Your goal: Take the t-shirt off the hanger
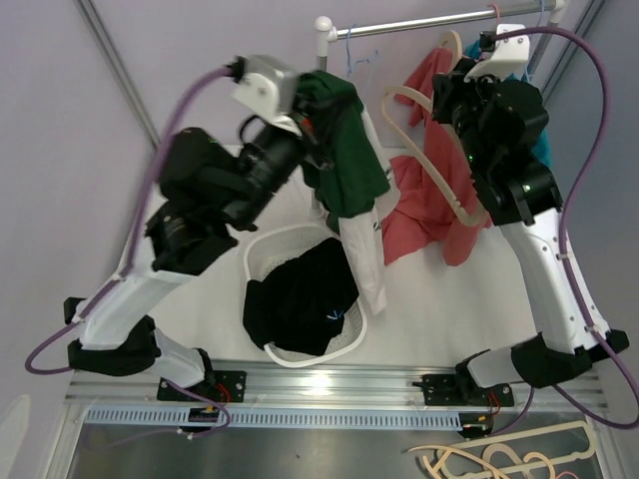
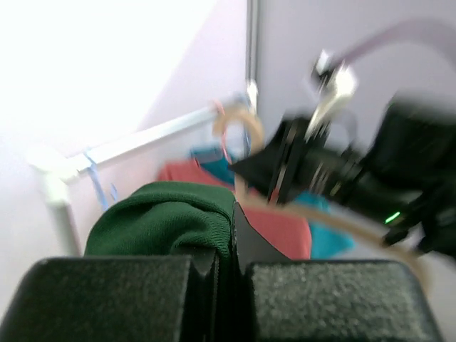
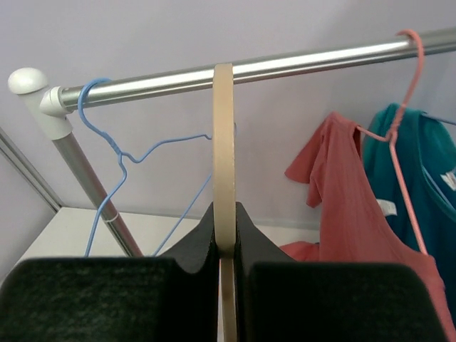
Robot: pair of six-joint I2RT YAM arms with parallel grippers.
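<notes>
The green t-shirt (image 1: 344, 150) with a white sleeve hangs from my left gripper (image 1: 312, 125), which is shut on its fabric up near the rack. In the left wrist view the gripper (image 2: 231, 242) pinches the green cloth (image 2: 167, 221). The beige hanger (image 1: 439, 170) is held at its hook by my right gripper (image 1: 461, 62), to the right of the shirt. Its arms look bare. In the right wrist view the gripper (image 3: 224, 221) is shut on the beige hook (image 3: 224, 142), which is in front of the metal rod (image 3: 285, 68).
A white basket (image 1: 262, 249) with dark clothes stands below the green shirt. A red shirt (image 1: 429, 215), a teal shirt (image 3: 420, 164) and a blue wire hanger (image 3: 114, 153) hang on the rod. Spare hangers (image 1: 499, 461) lie at the near edge.
</notes>
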